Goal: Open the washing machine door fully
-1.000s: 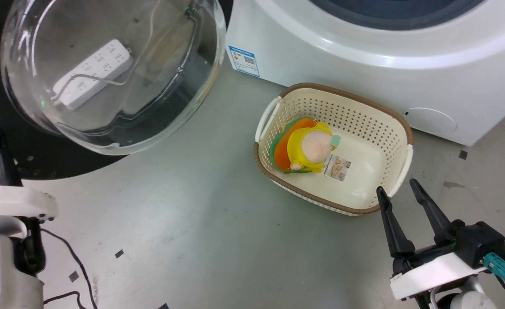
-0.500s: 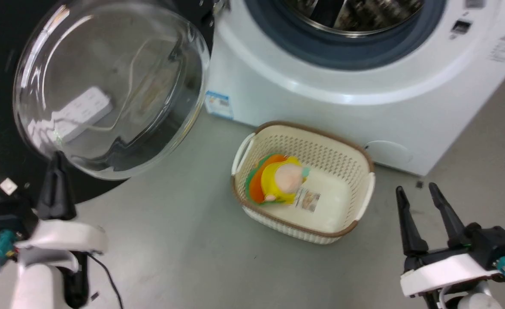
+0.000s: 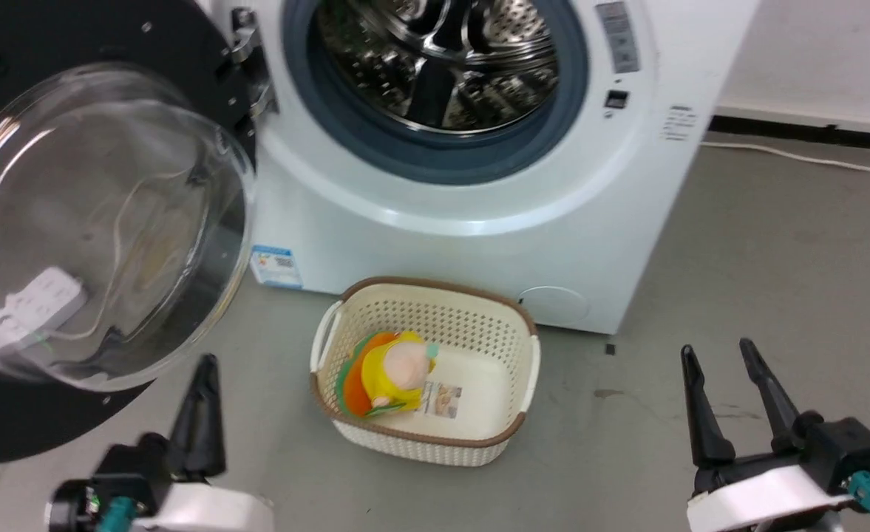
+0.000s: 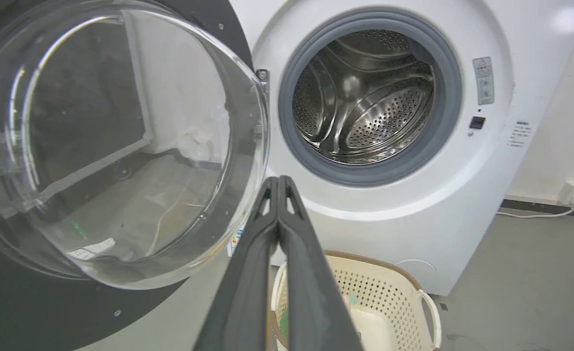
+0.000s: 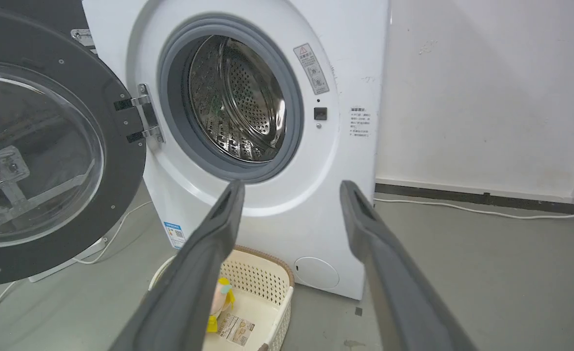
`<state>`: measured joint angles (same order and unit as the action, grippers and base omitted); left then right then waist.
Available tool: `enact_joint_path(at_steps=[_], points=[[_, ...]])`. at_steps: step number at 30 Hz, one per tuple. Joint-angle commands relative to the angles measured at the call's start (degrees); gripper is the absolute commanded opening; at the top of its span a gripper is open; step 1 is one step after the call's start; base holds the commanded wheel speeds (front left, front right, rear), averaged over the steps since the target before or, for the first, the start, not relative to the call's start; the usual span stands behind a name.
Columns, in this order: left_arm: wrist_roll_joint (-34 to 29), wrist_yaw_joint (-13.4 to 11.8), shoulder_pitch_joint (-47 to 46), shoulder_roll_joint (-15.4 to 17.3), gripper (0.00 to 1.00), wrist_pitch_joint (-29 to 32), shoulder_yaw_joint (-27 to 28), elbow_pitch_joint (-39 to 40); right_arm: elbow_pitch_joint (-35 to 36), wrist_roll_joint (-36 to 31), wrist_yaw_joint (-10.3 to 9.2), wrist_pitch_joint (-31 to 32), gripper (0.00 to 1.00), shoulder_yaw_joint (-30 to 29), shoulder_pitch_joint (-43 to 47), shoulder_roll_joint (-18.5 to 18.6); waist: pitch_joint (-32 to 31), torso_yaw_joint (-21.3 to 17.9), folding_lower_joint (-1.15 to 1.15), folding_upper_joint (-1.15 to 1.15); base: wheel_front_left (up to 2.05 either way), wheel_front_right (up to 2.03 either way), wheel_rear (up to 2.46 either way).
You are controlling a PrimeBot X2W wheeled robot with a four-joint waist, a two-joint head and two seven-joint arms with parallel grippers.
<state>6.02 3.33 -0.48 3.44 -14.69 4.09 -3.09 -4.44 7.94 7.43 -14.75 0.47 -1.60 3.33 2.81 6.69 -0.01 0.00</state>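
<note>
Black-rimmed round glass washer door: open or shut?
Open. The black-rimmed round glass door stands swung clear of the white washing machine, perforated steel drum exposed.

Grey floor (image 3: 775, 258), white wall (image 5: 486, 87)

We judged it a bare test room or lab: a washing machine (image 3: 442, 251) stood on grey concrete floor (image 3: 775, 281), a loose cable (image 5: 462, 208) along a scuffed white wall (image 5: 486, 87).
</note>
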Motion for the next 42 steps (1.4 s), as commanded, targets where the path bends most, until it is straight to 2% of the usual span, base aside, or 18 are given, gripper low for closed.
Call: enact_joint_path(at_steps=[1,6,7,8,9,18,41,42], points=[[-0.4,-0.4,1.0,-0.2,0.00,-0.3,-0.4,0.5,0.3,-0.4,0.06,-0.2,1.00,0.2,0.7,-0.3,-1.1,-1.4,0.01,0.00,0.00,0.00,0.00],[-1.6,-2.4,3.8,-0.5,0.00,-0.3,-4.4,2.3,0.0,-0.7,0.06,-0.2,1.00,0.2,2.2,-0.4,-1.7,-2.5,0.01,0.00,0.00,0.00,0.00],[-1.8,-2.7,4.2,-0.5,0.24,-0.3,-5.2,2.4,-0.2,-0.9,0.06,-0.2,1.00,0.1,2.4,-0.4,-1.8,-2.6,0.01,0.00,0.00,0.00,0.00],[-2.0,-3.0,4.6,-0.5,0.73,-0.3,-6.0,2.2,-0.4,-1.0,0.06,-0.2,1.00,0.1,2.6,-0.4,-1.9,-2.7,0.01,0.00,0.00,0.00,0.00],[-2.1,-3.2,5.0,-0.5,1.00,-0.3,-6.7,1.8,-0.6,-1.0,0.06,-0.2,1.00,0.0,2.8,-0.4,-2.0,-2.8,0.01,0.00,0.00,0.00,0.00],[-2.5,-3.8,5.8,-0.6,1.00,-0.3,-10.1,-1.4,-2.2,-0.6,0.06,-0.2,1.00,-0.5,3.4,-0.4,-2.6,-3.5,0.01,0.00,0.00,0.00,0.00],[-1.7,-5.3,4.0,-0.6,1.00,-0.3,-9.4,-0.7,-3.7,-1.6,0.06,-0.2,1.00,0.4,2.7,-0.5,-1.6,-4.1,0.01,0.00,0.00,0.00,0.00],[-1.7,-5.1,4.9,-0.6,0.00,0.1,-9.2,-0.7,-3.5,-1.6,0.00,0.1,0.00,0.4,2.5,-0.2,-1.5,-4.0,0.02,0.00,0.00,0.00,0.00]])
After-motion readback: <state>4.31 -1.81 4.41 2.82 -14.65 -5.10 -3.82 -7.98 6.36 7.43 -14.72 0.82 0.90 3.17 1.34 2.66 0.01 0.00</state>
